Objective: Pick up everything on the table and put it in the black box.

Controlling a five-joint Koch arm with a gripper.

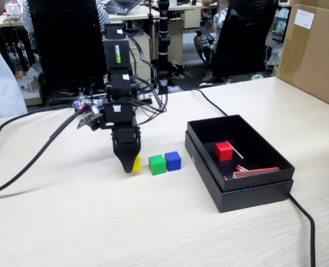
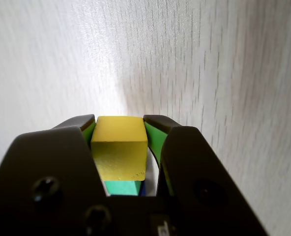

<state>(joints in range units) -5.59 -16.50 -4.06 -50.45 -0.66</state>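
The hand [image 1: 129, 164] is seen lowered to the tabletop [image 1: 98, 222] in the fixed view, where its dark jaws cover most of the yellow cube [image 1: 136, 164]; only a sliver of yellow is left visible at the right of the tip. In the wrist view the yellow cube [image 2: 120, 150] is shown pinched between the two green-lined fingers [image 2: 154, 137], which are pressed against its sides. Whether the cube is resting on the tabletop or lifted clear cannot be told. Below it in the wrist view, a strip of green and a trace of blue are partly hidden by the hand's body. In the fixed view the green cube [image 1: 157, 164] is set just right of the hand, with the blue cube [image 1: 173, 161] close beside it. The red cube [image 1: 223, 151] is found inside the black box [image 1: 248, 192], near some matchsticks [image 1: 248, 168] whose detail is hard to make out. A black cable [image 1: 303, 217] is cut off at the lower edge.
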